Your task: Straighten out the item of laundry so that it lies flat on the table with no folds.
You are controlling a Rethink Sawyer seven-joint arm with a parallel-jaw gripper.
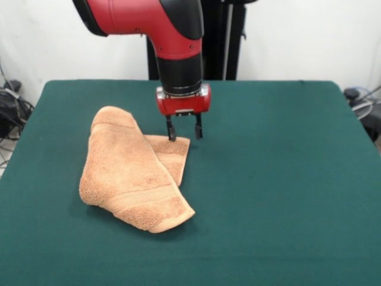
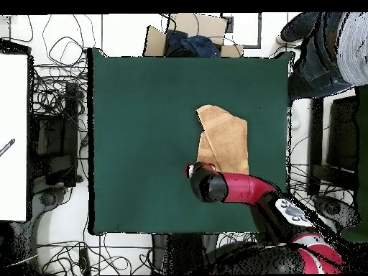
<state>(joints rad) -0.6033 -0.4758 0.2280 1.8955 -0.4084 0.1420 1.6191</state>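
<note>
The towel (image 1: 134, 173) is light orange-tan terry cloth and lies folded over itself left of the middle of the green table (image 1: 280, 179). A folded upper layer covers most of it, and a lower corner sticks out at the right. My gripper (image 1: 184, 131) is open, pointing down, with its fingertips at that far right corner of the towel; one fingertip (image 1: 171, 136) touches the cloth's edge. In the overhead view the towel (image 2: 224, 138) lies just above the arm's red wrist (image 2: 208, 183), which hides the gripper.
A person's legs (image 2: 323, 50) show at the top right beside the table in the overhead view. A cardboard box (image 2: 190, 36) sits beyond the table's top edge. Cables and equipment lie on the floor around the table.
</note>
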